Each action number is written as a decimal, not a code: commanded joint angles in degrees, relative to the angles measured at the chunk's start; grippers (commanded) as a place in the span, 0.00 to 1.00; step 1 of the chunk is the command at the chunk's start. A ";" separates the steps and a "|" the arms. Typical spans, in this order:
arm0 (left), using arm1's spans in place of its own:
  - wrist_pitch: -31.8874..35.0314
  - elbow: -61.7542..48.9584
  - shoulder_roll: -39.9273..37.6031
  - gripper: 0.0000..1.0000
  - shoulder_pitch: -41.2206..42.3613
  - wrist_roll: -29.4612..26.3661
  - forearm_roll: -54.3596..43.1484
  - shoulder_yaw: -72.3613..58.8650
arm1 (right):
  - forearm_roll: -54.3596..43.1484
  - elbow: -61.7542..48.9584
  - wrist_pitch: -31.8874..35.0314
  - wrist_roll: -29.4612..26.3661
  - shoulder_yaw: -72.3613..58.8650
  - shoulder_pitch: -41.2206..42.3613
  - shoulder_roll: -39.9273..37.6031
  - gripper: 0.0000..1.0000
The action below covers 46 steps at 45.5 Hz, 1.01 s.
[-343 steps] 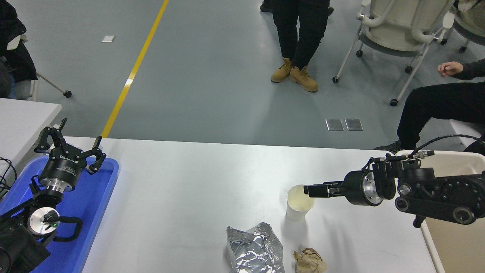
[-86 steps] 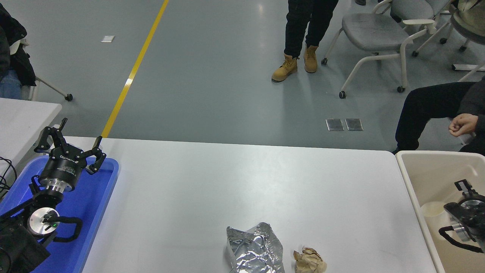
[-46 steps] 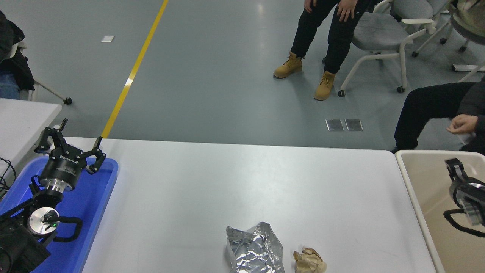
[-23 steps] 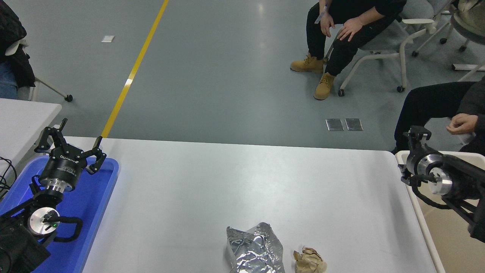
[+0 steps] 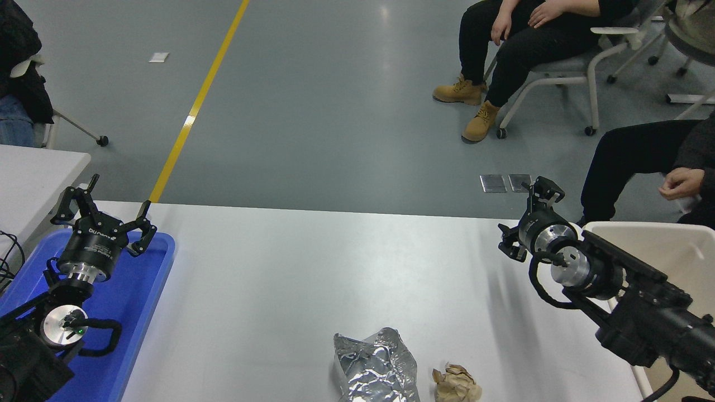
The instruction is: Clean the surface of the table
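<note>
Two pieces of litter lie on the table surface [image 5: 313,262] near its 6 o'clock edge: a crumpled foil bag [image 5: 375,368] and, just beside it at its 3 o'clock, a brown paper wad [image 5: 456,384]. At 3 o'clock, the right gripper [image 5: 525,223] hangs above the table's far corner, beside the beige bin [image 5: 670,237]; its fingers are spread and empty. At 9 o'clock, the left gripper [image 5: 106,207] sits parked over a blue tray [image 5: 134,301], fingers spread and empty. Seated people occupy 1 o'clock.

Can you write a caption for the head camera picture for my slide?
Right gripper over the white table; foil bag and paper ball remain.
</note>
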 commanded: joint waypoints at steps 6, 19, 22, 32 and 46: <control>-0.05 -0.01 0.05 1.00 0.00 0.00 0.00 0.00 | -0.50 -0.26 1.02 2.65 0.47 -1.10 2.55 1.00; -0.05 -0.01 0.05 1.00 0.00 0.00 0.00 0.00 | -9.19 1.32 1.72 2.65 -5.59 0.04 -2.37 1.00; -0.05 -0.01 -0.04 1.00 0.00 0.00 0.00 0.00 | -10.51 2.90 2.77 2.65 -9.10 0.65 -4.65 1.00; -0.05 -0.01 -0.04 1.00 0.00 0.00 0.00 0.00 | -22.02 9.22 3.83 2.65 -20.70 2.85 -11.95 1.00; -0.05 -0.01 -0.04 1.00 0.00 0.00 0.00 0.00 | -42.31 23.90 5.15 2.65 -35.91 8.21 -25.57 1.00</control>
